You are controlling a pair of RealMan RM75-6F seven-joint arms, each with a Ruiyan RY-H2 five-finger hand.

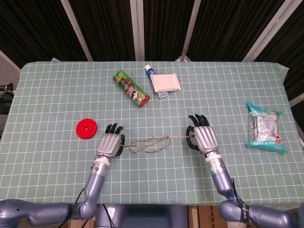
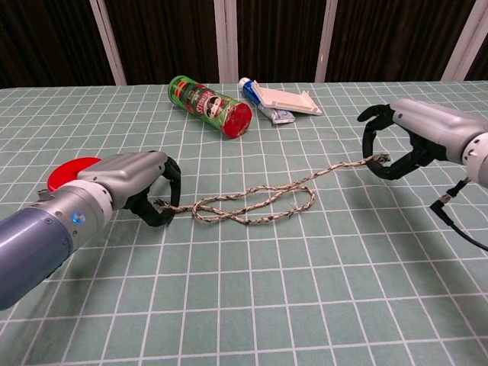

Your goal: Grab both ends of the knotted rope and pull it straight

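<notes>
A: The rope (image 2: 255, 204) lies near the table's (image 1: 57, 95) middle, its loose knot between the hands. The left hand (image 1: 109, 144) grips one end in curled fingers; the right hand (image 1: 204, 138) pinches the other.

B: Risk?

A: The right end sits at the fingertips, so I judge a hard pull could slip it free, or cinch the knot.

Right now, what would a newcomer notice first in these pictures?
The knotted rope lies loosely looped at the table's middle front, with the left hand holding one end and the right hand pinching the other. Behind it lies a green chip can; a red disc sits left.
</notes>
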